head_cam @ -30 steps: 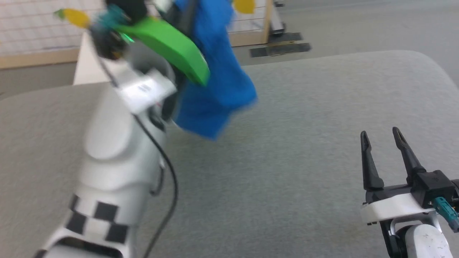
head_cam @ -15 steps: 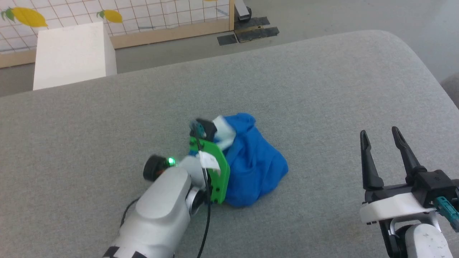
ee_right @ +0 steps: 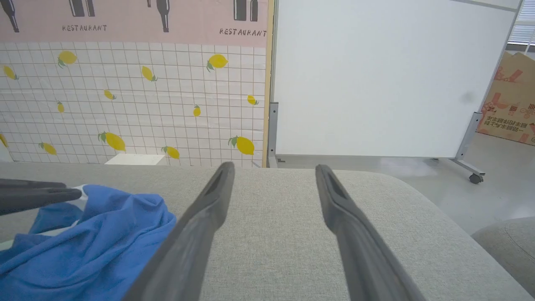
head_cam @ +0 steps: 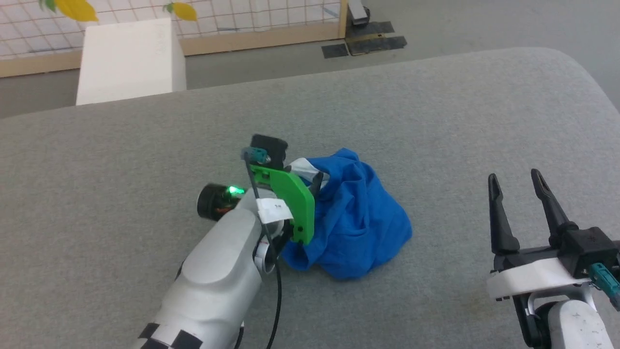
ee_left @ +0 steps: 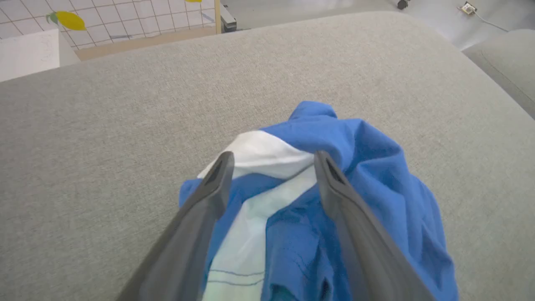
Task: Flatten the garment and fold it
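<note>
The garment (head_cam: 358, 218) lies crumpled on the grey cushion (head_cam: 436, 97). My left gripper (ee_left: 273, 158) straddles its top, fingers apart; my right gripper (head_cam: 513, 174) hangs spread too, well to the side.

A wide grey fabric-covered cushion (head_cam: 450, 111) with a rounded far corner carries the garment (head_cam: 363, 223), a crumpled bright blue heap with white showing, near its middle

Staged robot test lab, not a real home. Lemon-tile print panel (ee_right: 133, 108) with "RESTAURANT" lettering (ee_right: 242, 31), white partition board (ee_right: 376, 79) on a caster (ee_right: 473, 178), cardboard box (ee_right: 512, 104), bare grey floor (ee_right: 493, 200), grey upholstered pad (head_cam: 436, 111) as work surface.
</note>
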Tool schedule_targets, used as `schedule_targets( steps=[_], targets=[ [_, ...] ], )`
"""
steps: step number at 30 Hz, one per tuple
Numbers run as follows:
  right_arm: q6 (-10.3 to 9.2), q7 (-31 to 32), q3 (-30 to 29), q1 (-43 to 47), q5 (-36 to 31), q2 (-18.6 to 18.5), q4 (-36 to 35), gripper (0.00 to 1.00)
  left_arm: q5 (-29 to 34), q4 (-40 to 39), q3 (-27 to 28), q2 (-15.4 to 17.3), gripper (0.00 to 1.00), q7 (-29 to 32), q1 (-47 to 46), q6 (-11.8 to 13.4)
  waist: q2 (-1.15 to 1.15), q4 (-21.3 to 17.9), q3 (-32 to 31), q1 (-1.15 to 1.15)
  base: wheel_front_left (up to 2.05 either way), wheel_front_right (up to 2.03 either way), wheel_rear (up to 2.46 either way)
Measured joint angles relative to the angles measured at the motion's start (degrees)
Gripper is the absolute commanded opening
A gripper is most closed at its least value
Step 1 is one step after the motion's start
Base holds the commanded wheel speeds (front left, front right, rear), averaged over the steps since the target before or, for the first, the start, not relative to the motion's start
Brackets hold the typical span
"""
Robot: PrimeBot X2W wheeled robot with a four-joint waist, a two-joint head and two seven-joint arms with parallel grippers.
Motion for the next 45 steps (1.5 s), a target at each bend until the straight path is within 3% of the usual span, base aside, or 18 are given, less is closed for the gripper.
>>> schedule_targets(
  steps=[6,11,14,22,29,36,45],
  targets=[
    [0.0,0.0,-0.5,0.5,-0.5,0.0,-0.4,1.0,0.2,-5.5,2.6,1.4,1.0,-10.8,0.1,0.9,0.0,2.8,-1.1,0.0,0.0,0.0,0.0],
    [-0.01,0.0,-0.9,0.7,-0.5,0.0,-0.6,1.0,0.7,-10.9,6.0,4.9,1.0,-21.5,3.2,2.6,0.0,5.3,-2.1,0.0,0.0,0.0,0.0],
    [-0.01,0.0,-0.9,0.9,-0.7,0.0,-0.9,1.0,1.0,-13.9,8.3,6.9,1.0,-24.7,7.4,3.0,0.0,6.5,-2.8,0.0,0.0,0.0,0.0],
    [-0.01,0.0,-2.3,2.9,-1.5,0.0,-1.3,1.0,5.5,-27.9,19.4,7.7,1.0,-25.6,21.9,3.4,0.0,9.4,-4.5,0.0,0.0,0.0,0.0],
    [-0.01,0.0,-2.6,3.3,-1.7,0.0,-1.3,1.0,10.5,-32.0,26.3,4.5,1.0,-25.6,32.2,-1.0,0.0,10.9,-5.8,0.0,0.0,0.0,0.0],
    [-0.01,0.0,-2.0,3.8,-1.7,0.0,-1.0,1.0,14.0,-33.1,29.7,2.0,1.0,-25.6,35.6,-3.6,0.0,11.1,-6.3,0.0,0.0,0.0,0.0],
    [-0.01,0.0,-1.8,4.1,-1.5,0.0,-0.7,1.0,15.8,-33.0,30.8,0.7,1.0,-25.6,35.9,-5.1,0.0,11.0,-6.4,0.0,0.0,0.0,0.0]
  ],
)
